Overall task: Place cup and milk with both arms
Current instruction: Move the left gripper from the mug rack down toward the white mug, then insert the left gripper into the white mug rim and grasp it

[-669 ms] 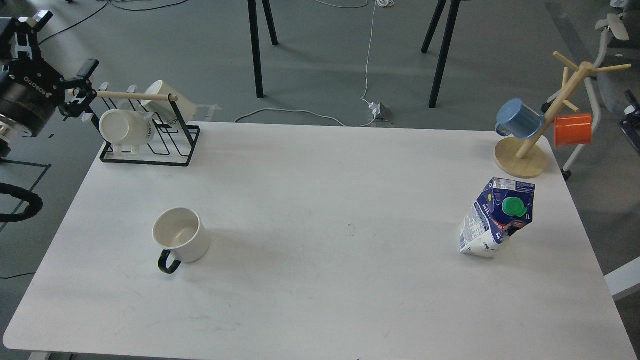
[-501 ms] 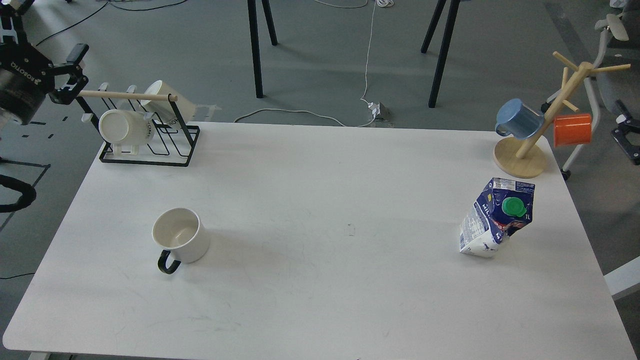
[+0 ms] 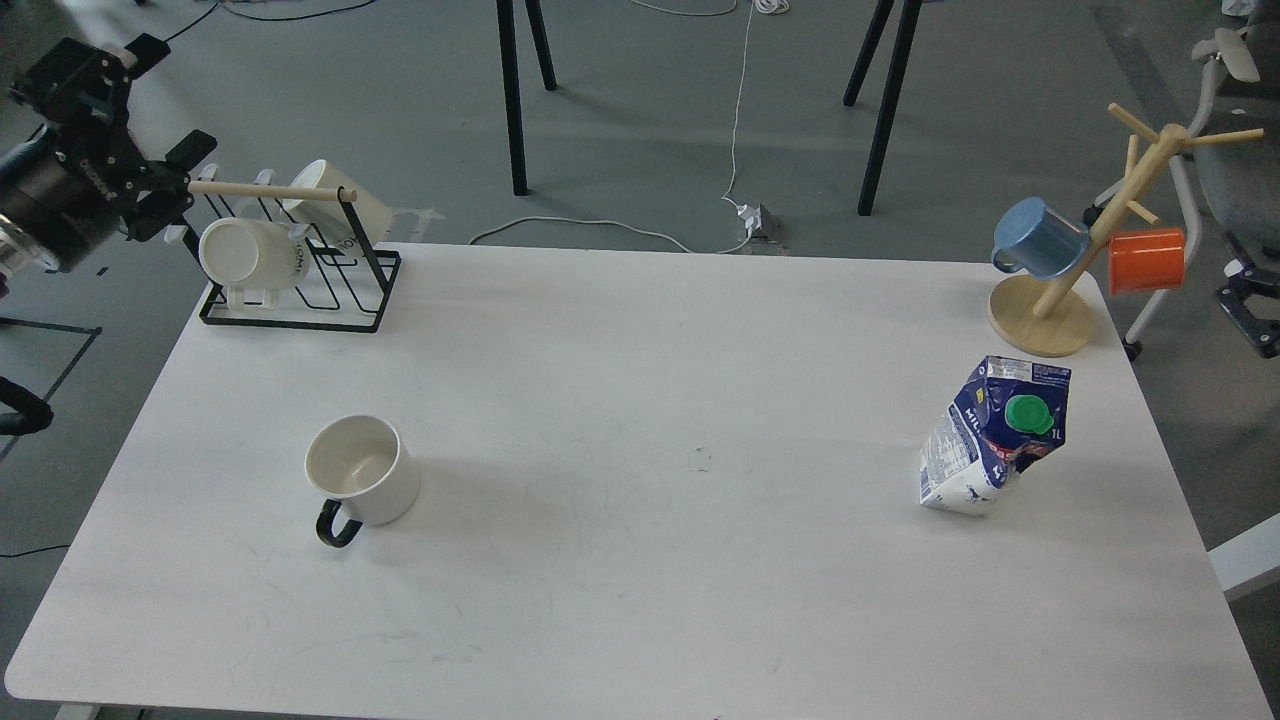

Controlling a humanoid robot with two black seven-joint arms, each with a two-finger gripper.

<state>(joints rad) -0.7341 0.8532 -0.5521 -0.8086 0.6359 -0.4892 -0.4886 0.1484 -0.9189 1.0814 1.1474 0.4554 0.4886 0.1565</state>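
Observation:
A white cup [image 3: 362,481] with a black handle stands upright on the left part of the white table [image 3: 640,560], handle toward the front. A dented blue and white milk carton [image 3: 993,438] with a green cap stands on the right part. My left gripper [image 3: 168,100] is open and empty, off the table's far left corner, beside the rack and far from the cup. Only a small black part of my right gripper [image 3: 1248,303] shows at the right edge, behind and to the right of the carton.
A black wire rack [image 3: 300,300] with a wooden bar holds two white mugs at the table's far left corner. A wooden mug tree [image 3: 1040,315] with a blue mug and an orange mug stands at the far right corner.

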